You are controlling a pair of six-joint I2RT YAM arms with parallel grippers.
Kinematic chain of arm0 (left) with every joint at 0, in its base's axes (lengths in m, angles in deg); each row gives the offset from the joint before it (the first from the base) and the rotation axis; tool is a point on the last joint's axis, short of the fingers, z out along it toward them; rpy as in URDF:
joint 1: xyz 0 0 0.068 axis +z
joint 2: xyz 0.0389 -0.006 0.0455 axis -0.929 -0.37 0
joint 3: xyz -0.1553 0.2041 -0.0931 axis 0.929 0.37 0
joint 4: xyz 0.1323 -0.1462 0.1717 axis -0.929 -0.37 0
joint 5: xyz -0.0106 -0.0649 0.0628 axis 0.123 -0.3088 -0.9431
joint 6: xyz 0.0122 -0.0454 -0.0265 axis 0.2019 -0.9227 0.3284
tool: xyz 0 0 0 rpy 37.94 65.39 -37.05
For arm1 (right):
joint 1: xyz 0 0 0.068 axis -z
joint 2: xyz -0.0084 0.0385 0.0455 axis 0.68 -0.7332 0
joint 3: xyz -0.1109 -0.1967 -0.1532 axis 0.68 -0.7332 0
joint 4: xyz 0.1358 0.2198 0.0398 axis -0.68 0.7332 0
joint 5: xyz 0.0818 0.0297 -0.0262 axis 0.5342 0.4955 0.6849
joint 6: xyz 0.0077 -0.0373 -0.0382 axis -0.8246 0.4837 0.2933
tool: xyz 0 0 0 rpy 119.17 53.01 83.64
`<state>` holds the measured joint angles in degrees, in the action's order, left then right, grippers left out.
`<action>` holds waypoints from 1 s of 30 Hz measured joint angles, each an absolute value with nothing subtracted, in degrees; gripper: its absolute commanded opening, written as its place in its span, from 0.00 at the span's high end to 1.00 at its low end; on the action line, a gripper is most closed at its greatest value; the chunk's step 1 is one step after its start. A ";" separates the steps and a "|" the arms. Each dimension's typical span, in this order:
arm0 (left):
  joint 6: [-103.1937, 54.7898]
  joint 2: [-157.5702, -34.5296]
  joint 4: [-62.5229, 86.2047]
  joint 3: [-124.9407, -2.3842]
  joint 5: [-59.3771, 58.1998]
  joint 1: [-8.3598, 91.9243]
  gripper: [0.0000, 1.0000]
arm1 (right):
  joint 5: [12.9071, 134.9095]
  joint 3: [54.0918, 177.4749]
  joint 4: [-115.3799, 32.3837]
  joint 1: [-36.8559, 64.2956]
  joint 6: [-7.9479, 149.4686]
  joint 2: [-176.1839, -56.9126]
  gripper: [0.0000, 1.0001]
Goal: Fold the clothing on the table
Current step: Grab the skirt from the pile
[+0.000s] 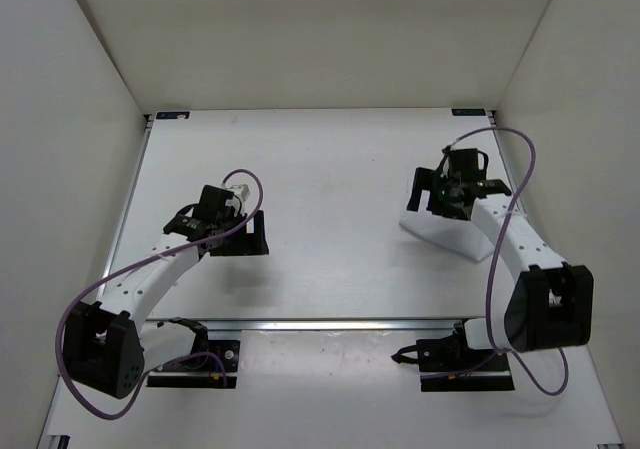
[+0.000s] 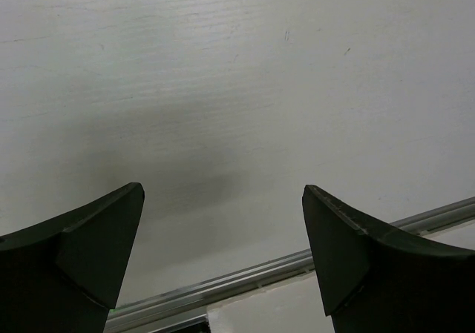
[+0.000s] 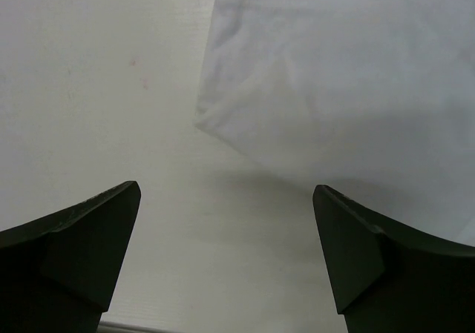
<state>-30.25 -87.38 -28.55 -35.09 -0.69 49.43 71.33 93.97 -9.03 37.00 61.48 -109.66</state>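
Clothing (image 3: 334, 73) on table (image 3: 89, 88) near right tool (image 3: 226, 187)

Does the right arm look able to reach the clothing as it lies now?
Probably yes: the right gripper is open right by the clothing, whose corner lies just ahead of its jaws, with only bare table between.
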 measured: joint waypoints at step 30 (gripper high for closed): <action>-33.07 -90.20 -29.29 -37.53 -0.45 49.47 0.01 | 57.73 130.08 -7.11 34.03 66.74 -155.54 0.60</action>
<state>-33.07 -90.20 -29.29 -37.53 -0.45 49.47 57.73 130.08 -7.11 34.03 66.74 -155.54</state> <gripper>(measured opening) 0.987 0.553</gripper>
